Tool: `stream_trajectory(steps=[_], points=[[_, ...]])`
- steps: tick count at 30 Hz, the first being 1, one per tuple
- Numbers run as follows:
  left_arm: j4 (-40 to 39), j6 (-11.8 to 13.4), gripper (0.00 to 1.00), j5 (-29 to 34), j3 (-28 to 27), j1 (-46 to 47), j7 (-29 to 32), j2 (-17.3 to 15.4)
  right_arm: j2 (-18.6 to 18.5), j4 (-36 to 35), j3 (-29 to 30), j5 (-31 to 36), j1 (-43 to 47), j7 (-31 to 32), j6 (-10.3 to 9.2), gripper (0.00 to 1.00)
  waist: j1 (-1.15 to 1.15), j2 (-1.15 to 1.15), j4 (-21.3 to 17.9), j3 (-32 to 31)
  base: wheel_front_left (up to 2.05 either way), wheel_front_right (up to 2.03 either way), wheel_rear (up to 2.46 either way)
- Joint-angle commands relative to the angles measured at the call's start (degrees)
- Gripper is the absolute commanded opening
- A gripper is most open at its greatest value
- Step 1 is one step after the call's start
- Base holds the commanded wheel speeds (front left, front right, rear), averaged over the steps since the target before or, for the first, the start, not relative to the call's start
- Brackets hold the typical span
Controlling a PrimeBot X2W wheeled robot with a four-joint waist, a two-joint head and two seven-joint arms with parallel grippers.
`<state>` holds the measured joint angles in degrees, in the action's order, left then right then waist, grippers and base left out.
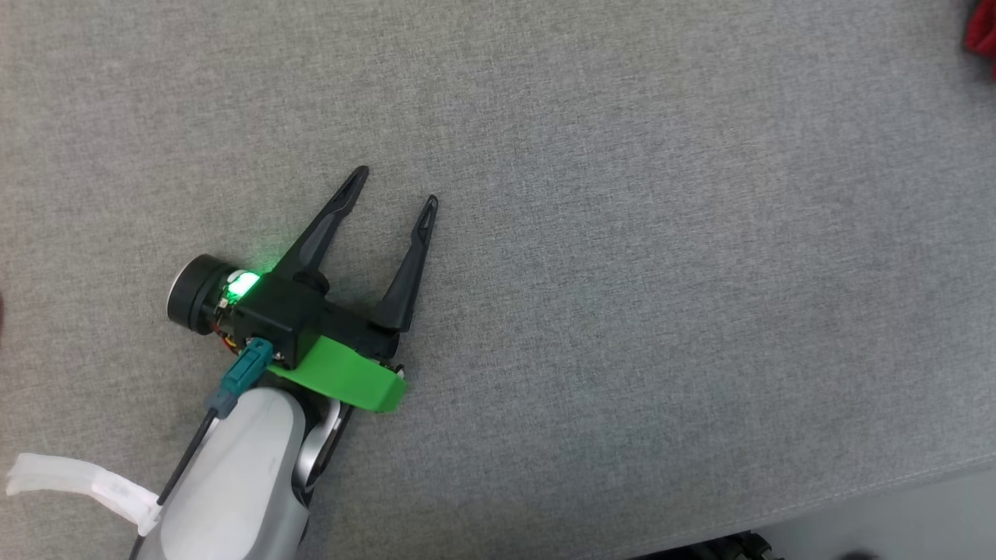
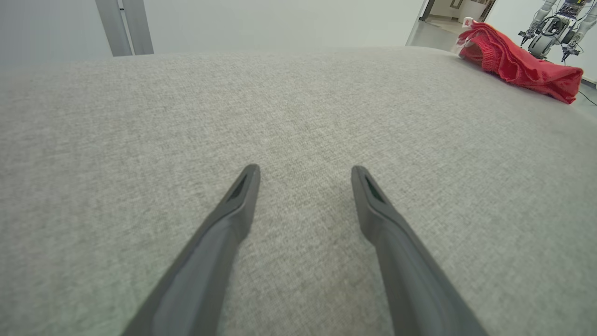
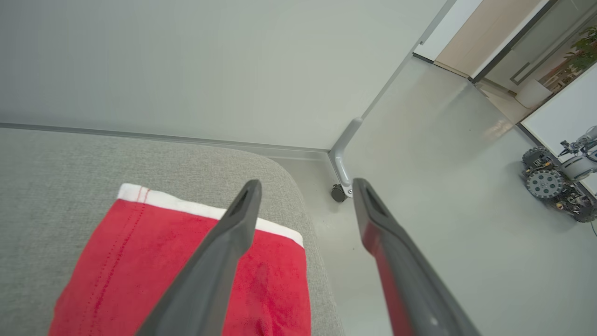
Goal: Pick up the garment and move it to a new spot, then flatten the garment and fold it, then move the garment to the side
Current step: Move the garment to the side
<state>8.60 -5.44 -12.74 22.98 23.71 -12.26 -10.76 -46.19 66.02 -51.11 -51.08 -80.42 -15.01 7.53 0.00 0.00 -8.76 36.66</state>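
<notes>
Up in the head view's top right corner, a sliver of the red garment lies on the grey cushion. The left gripper reaches in from the lower left, fingers spread, empty. From the left wrist, the garment lies folded at the far right edge, well apart. From the right wrist, its white-banded end lies flat at the cushion's corner beneath the right gripper, which is wide apart and holds nothing.

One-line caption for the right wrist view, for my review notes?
Right gripper open over the red garment with white trim, lying at the corner of the grey padded surface.
</notes>
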Motion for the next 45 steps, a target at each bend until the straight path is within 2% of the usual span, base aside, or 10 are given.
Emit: stream_trajectory(steps=[1, 5, 10, 14, 22, 30, 37, 45], points=[[3.4, 0.8, 1.00, -0.3, -0.9, -0.7, 0.2, -1.3, 0.7, -1.5, 2.7, 2.5, 0.6, -0.2, -0.08, 1.00, 0.00, 0.00, -0.1, -1.4, 0.00, 0.00, 0.00], [3.9, 0.6, 1.00, -1.1, -0.8, -1.7, -1.0, -0.7, 2.4, -8.7, 12.8, 9.3, 6.0, -0.2, -0.08, 1.00, 0.00, 0.00, -0.1, -4.9, 0.00, 0.00, 0.00], [4.5, 1.0, 1.00, -2.3, -2.0, -3.0, -2.3, -0.2, 6.5, -21.6, 26.1, 17.5, 17.4, -0.2, -0.08, 1.00, 0.00, 0.00, 0.1, -11.5, 0.00, 0.00, 0.00], [4.2, 1.9, 1.00, -3.6, -4.0, -4.8, -2.7, -0.4, 10.3, -31.4, 32.1, 21.0, 27.2, -0.2, -0.08, 1.00, 0.00, 0.00, 0.6, -16.9, 0.00, 0.00, 0.00], [2.8, 4.0, 1.00, -5.8, -9.3, -9.7, -3.0, -0.4, 15.5, -44.5, 34.6, 22.9, 42.6, -0.2, -0.08, 1.00, 0.00, 0.00, 2.6, -26.8, 0.00, 0.00, 0.00], [1.8, 7.2, 1.00, -5.3, -14.4, -16.3, -2.9, 0.5, 19.1, -48.5, 33.9, 21.1, 55.7, -0.2, -0.08, 1.00, 0.00, 0.00, 4.4, -34.0, 0.00, 0.00, 0.00], [2.7, 5.6, 1.00, -5.3, -16.8, -21.0, -2.9, 2.3, 22.0, -47.6, 36.0, 20.3, 64.4, -0.2, -0.08, 1.00, 0.00, 0.00, 5.9, -37.2, 0.00, 0.00, 0.00], [4.8, 4.0, 1.00, -3.5, -18.7, -23.1, -2.9, 4.1, 24.9, -48.9, 39.6, 23.7, 69.8, -0.2, -0.07, 1.00, 0.00, 0.00, 6.4, -38.0, 0.00, 0.00, 0.00]])
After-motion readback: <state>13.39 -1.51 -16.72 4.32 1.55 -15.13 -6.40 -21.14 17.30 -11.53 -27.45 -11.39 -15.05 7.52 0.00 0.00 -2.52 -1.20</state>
